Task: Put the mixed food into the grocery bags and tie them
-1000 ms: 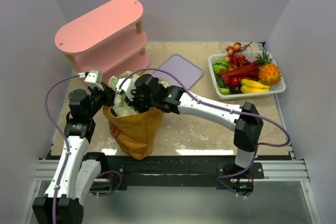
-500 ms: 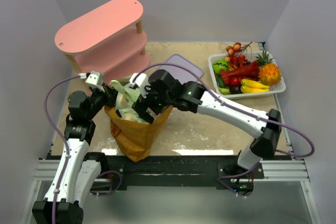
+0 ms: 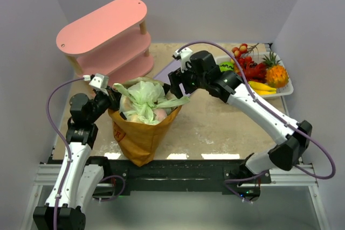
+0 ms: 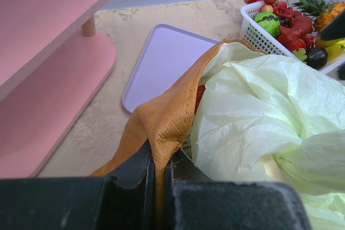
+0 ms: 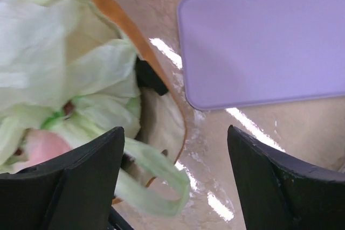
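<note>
Plastic bag (image 3: 143,100), crinkly, in paper bag (image 3: 137,137)

Two arms, left arm (image 3: 70,160) and right arm (image 3: 264,112): white tubular links, black joint housings, looping purple cables (image 3: 47,105), white wrist blocks (image 3: 98,81), right gripper (image 5: 173,133) with broad matte-black wedge fingers (image 5: 81,181).

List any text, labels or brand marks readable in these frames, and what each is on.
No text can be read in any view.
brown paper bag: a reddish print on its side in the top view, too small to read.
plastic bag, purple tray, pink shelf: no print shows.
</note>
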Available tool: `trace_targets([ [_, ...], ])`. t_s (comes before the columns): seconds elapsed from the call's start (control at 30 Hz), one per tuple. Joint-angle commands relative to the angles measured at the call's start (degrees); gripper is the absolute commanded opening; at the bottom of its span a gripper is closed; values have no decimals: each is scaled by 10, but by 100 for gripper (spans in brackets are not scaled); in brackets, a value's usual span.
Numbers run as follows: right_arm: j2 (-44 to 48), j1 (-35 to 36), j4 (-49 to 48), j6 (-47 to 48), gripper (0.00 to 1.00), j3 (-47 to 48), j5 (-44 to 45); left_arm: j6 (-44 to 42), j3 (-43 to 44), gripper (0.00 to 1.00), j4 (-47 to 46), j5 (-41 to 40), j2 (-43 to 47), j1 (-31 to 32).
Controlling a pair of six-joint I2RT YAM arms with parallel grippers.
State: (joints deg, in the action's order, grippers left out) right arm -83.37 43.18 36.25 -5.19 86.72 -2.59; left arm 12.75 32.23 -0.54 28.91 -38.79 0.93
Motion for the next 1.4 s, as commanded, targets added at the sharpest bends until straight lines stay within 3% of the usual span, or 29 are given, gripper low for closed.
trace_targets([
  [0.0,-35,-16,-23,-18,79,-33,-9,-7,19,0,-126,27,13,0],
  [0.13,-46,-15,-43,-28,79,-65,-26,-7,19,0,-129,30,11,0],
  [0.2,-50,-15,-46,-28,69,-84,-56,-4,19,0,-132,33,10,0],
  [0.23,-47,-15,-48,-30,62,-92,-63,-3,17,0,-136,34,9,0],
  [0.27,-43,-15,-47,-30,34,-99,-65,-1,16,0,-139,38,8,6],
  [0.3,-35,-15,-42,-31,20,-110,-58,3,15,0,-143,39,4,10],
  [0.37,0,-17,-29,-32,0,-121,-2,21,15,0,-153,44,-2,26],
  [0.5,57,-27,28,-20,0,-102,124,50,20,0,-170,25,-29,79],
  [0.53,67,-27,41,-18,0,-96,195,53,22,0,-169,10,-32,98],
  [0.67,104,-43,77,7,0,-89,318,75,35,0,-183,-93,-73,228],
  [0.87,96,-141,38,69,0,-92,358,88,61,0,-271,-179,-171,362],
  [1.1,52,-237,-13,84,0,-31,345,84,128,0,-399,-183,-312,386],
  [1.37,14,-291,-45,100,0,14,346,66,222,0,-418,-173,-429,391],
])
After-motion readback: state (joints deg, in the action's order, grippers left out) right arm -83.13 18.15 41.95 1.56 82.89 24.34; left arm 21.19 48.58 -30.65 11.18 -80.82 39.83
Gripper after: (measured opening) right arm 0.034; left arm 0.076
